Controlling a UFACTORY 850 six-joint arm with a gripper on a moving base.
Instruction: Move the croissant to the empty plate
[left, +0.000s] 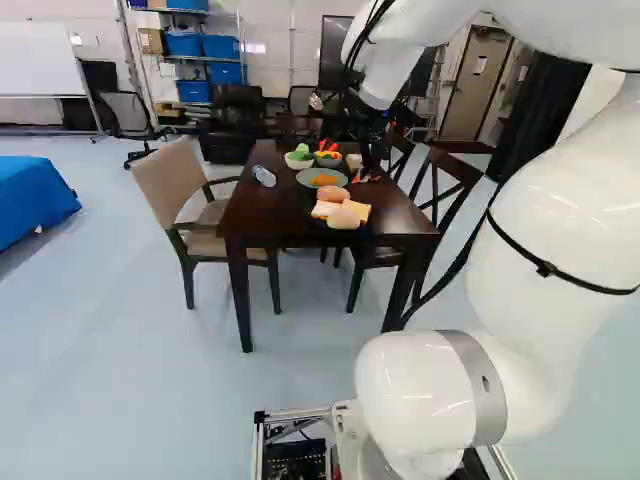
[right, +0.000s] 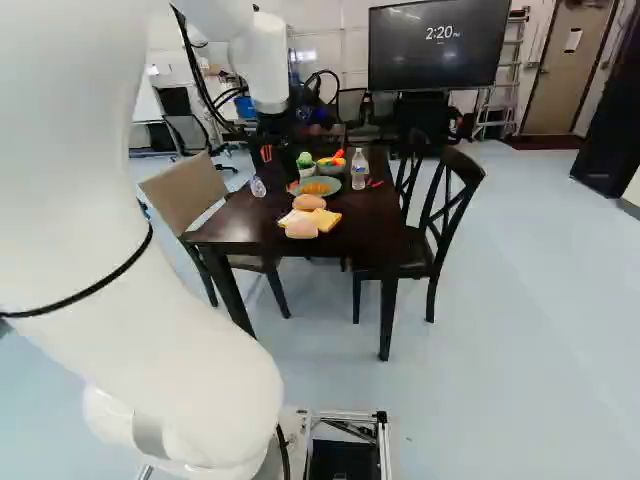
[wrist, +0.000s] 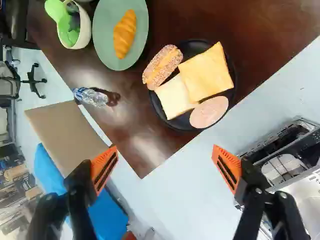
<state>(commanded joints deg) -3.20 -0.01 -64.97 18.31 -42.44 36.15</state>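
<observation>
High over the table hangs my gripper (right: 273, 158), partly hidden by its own wrist. In the wrist view the gripper (wrist: 166, 167) is open, with nothing between its orange pads. Ahead of it and off to one side, the golden croissant (wrist: 124, 34) lies on a green oval plate (wrist: 102, 31). Closer to the fingers stands a black round plate (wrist: 159, 107) bearing two bread slices (wrist: 206, 72), a seeded bun (wrist: 162, 66) and a pink round slice (wrist: 209, 112). I cannot make out an empty plate in any view.
The dark table (left: 265, 222) holds a bowl with green food (wrist: 80, 31), a bowl of colourful food (right: 331, 165), a lying bottle (wrist: 91, 96) and an upright bottle (right: 358, 170). Chairs (left: 170, 195) (right: 447, 215) stand at its sides.
</observation>
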